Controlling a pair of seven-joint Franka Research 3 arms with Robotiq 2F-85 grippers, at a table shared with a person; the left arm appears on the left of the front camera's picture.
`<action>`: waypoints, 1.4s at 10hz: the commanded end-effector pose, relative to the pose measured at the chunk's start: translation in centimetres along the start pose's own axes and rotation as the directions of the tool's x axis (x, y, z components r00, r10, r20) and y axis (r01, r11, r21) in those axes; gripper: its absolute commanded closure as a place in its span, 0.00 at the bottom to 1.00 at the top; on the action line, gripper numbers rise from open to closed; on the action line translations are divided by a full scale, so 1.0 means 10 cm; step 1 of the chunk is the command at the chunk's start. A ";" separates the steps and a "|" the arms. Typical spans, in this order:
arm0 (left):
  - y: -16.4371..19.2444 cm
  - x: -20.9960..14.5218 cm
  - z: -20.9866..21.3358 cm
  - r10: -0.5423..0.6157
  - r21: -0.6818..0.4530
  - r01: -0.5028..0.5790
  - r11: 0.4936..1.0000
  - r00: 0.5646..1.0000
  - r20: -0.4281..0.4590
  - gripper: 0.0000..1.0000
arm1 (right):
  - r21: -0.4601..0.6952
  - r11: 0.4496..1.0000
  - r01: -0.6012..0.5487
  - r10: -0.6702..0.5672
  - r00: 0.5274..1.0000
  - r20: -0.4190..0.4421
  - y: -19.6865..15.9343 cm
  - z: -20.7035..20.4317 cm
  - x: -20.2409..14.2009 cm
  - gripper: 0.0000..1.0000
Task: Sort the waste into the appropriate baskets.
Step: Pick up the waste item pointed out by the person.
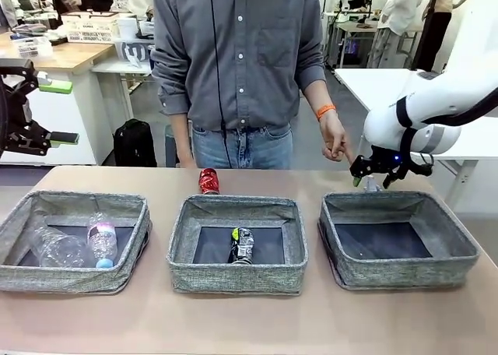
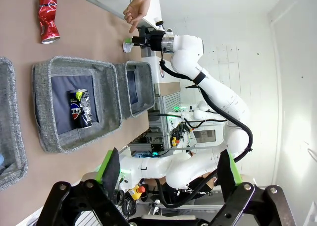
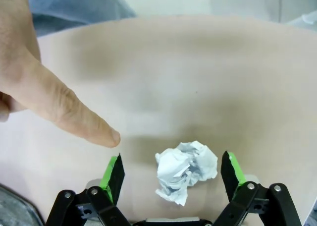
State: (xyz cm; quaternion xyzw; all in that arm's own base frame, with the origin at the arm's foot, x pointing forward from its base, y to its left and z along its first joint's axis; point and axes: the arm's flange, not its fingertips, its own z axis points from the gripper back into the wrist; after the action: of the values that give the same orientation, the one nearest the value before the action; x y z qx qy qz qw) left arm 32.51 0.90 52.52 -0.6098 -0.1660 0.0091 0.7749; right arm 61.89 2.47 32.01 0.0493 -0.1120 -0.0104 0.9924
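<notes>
A white paper wad (image 3: 185, 169) lies on the table behind the right basket (image 1: 405, 273). My right gripper (image 3: 171, 174) is down over the wad, one finger on each side, open and not touching it. The same gripper (image 1: 359, 176) hangs just behind the middle of that basket's far edge. A person's hand (image 3: 74, 112) points at the wad from the left. The red can (image 1: 208, 181) lies on the table behind the middle basket (image 1: 233, 277), which holds a dark can (image 1: 242, 246). Two clear bottles (image 1: 102, 240) lie in the left basket (image 1: 70, 277). My left gripper (image 1: 62, 112) is raised at the far left, open and empty.
The person stands at the far edge, behind the middle basket. The three baskets stand in a row along the near half of the table, with bare tabletop behind and in front of them. White tables stand beyond the right side.
</notes>
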 end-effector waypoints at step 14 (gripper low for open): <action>-0.03 0.00 0.01 0.005 0.001 -0.005 1.000 1.000 -0.009 0.00 | -0.095 0.995 -0.022 0.022 1.000 0.001 -0.06 0.19 0.12 1.00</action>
State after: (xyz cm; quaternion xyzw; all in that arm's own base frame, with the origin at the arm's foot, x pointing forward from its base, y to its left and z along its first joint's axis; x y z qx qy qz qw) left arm 32.51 0.90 52.52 -0.6098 -0.1660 0.0091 0.7749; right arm 62.31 1.57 33.04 0.0168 -0.1173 0.0068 0.9929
